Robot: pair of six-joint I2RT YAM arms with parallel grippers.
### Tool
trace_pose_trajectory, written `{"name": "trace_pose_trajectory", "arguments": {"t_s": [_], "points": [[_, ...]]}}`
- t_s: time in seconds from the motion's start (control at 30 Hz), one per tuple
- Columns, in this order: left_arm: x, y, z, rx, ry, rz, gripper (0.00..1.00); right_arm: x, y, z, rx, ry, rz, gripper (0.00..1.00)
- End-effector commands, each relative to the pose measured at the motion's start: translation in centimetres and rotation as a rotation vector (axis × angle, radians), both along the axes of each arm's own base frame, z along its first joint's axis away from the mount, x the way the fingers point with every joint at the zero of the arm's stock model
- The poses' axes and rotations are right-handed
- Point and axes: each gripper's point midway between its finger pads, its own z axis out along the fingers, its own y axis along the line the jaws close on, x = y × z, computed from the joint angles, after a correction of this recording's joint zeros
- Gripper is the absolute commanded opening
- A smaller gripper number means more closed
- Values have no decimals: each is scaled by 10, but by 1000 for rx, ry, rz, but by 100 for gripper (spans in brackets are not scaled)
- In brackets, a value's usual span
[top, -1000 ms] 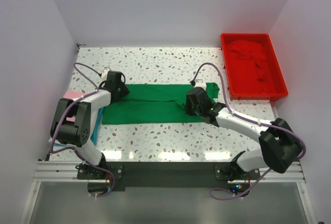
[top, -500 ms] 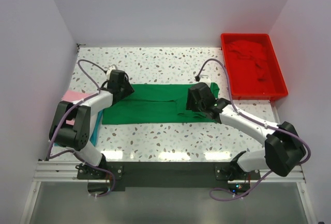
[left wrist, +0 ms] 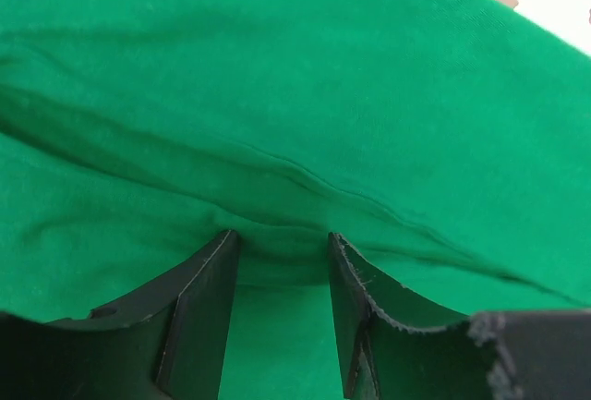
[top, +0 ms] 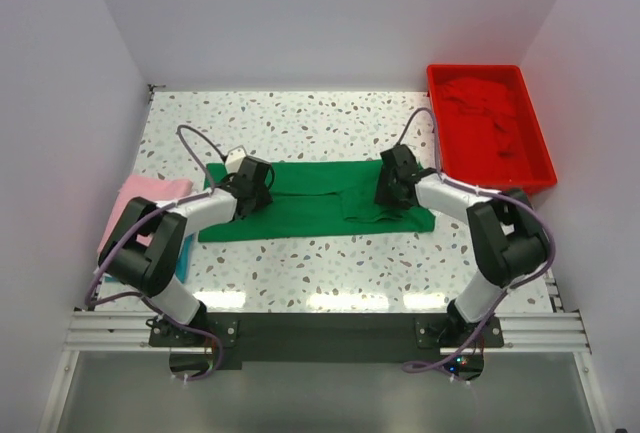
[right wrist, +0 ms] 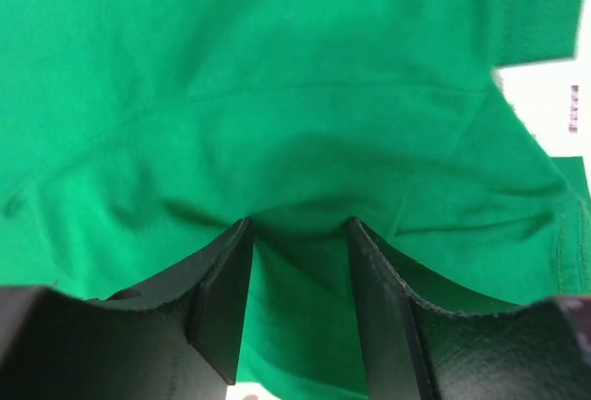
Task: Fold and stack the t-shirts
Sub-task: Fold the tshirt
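Observation:
The bright green t-shirt [top: 310, 203] lies flat on the speckled table as a long folded band, running left to right. My left gripper [top: 255, 185] sits on its left part midway between the far and near edges. In the left wrist view its jaws [left wrist: 282, 238] are parted, with the tips pressing into the green cloth [left wrist: 323, 95]. My right gripper [top: 393, 178] sits on the shirt's right part near the sleeve. Its jaws [right wrist: 297, 224] are also parted, with the tips pressed into the green cloth [right wrist: 277, 67], which puckers between them. The pink t-shirt [top: 150, 193] lies at the left edge. The red t-shirt [top: 485, 113] lies in the tray.
The red plastic tray [top: 500, 186] stands at the far right, close behind the right arm. A teal cloth edge [top: 183, 253] shows under the pink shirt beside the left arm. White walls enclose the table on three sides.
My left gripper has moved right and nearer, onto the shirt. My right gripper has moved right and farther, toward the sleeve end. The shirt's right end has shifted slightly right.

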Motion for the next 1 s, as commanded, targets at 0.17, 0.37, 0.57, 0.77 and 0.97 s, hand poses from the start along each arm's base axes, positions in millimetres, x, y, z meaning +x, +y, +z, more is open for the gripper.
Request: {"name": "trace_pose_trajectory", "arguments": {"t_s": [0.17,0.37,0.57,0.77,0.97], "points": [[-27,-16,-18,50,37,36,47,81,-1,-9,8,17,18,51],[-47,-71,-14,-91,60,-12,47,180,12,12,-62,-63,110,60],[-49,-138,30,-170,2,-192,58,231,20,43,-115,-125,179,79],[-21,-120,84,-11,-127,-244,63,227,10,110,-119,-224,140,88],[-4,-88,78,196,-92,-237,56,199,16,103,-29,-197,106,85]]}}
